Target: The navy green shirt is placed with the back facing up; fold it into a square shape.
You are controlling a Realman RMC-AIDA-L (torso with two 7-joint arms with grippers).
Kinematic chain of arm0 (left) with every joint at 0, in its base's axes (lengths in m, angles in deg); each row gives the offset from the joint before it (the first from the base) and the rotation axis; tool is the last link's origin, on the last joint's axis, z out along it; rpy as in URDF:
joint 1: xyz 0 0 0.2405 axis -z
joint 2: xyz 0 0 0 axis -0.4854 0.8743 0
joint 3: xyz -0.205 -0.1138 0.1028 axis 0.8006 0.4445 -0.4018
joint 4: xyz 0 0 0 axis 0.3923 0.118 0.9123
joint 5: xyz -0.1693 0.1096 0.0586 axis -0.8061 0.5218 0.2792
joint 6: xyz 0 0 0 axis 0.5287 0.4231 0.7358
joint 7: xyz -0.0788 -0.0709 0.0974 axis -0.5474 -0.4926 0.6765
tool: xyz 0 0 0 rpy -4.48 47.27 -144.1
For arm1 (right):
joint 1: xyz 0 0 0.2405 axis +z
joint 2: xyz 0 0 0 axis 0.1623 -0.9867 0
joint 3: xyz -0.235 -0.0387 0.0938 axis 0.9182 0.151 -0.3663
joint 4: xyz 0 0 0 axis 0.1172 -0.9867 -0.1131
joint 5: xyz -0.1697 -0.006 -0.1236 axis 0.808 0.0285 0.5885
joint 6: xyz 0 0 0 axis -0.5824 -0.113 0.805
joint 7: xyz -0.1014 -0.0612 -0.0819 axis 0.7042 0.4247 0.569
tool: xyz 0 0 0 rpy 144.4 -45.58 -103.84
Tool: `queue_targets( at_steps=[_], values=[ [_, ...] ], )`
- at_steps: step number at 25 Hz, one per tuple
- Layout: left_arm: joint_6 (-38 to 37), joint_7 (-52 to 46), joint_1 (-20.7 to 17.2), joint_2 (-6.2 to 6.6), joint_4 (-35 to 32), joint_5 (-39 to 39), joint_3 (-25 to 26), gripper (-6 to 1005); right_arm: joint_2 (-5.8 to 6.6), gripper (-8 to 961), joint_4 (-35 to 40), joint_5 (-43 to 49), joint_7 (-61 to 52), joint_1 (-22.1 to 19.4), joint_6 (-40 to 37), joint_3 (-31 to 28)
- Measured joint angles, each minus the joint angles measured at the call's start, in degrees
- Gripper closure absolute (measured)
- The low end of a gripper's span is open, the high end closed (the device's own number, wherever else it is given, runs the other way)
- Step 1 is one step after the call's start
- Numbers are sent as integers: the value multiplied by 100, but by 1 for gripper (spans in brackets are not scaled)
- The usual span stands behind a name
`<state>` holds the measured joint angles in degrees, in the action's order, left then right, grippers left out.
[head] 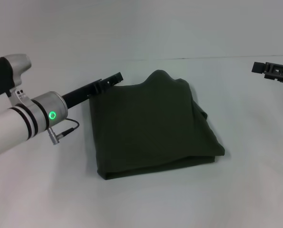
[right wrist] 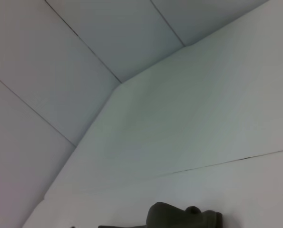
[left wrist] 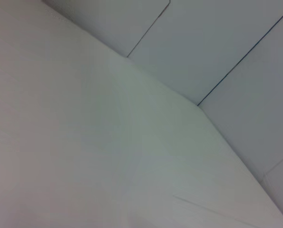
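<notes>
Olive shirt (head: 153,126) lies folded roughly square on table (head: 255,180). Left gripper (head: 110,80) at its far-left corner, right gripper (head: 274,71) well apart; I can't tell either's finger state.

Head view: looks forward and down from above at the folded shirt (head: 151,126) on the white table (head: 255,190), moderately near. Right wrist view: low, faces across the table toward the wall panels (right wrist: 84,42), sharing only the shirt's edge (right wrist: 184,217). Left wrist view: faces bare table and wall only.
</notes>
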<state>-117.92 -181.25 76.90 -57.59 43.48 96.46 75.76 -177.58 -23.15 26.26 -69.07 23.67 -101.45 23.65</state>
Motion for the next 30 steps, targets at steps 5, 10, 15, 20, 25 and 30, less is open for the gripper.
queue_targets(
  at_steps=[5,10,15,20,25,30],
  values=[
    [-1,-24,-57,2,-206,12,-3,67,1,117,-6,11,23,2,129,34],
    [310,34,-125,0,-355,30,-108,67,1,117,-22,20,35,-18,142,37],
    [698,34,-139,-17,-396,21,-527,67,0,117,-39,21,41,-40,159,46],
    [810,34,-62,-29,-354,-4,-734,67,0,117,-44,21,43,-48,175,49],
    [852,142,19,-31,-220,-3,-739,68,1,117,-47,21,57,-49,179,48],
    [1023,235,74,-39,-80,20,-743,68,-2,117,-62,20,88,-50,185,48]
  ],
)
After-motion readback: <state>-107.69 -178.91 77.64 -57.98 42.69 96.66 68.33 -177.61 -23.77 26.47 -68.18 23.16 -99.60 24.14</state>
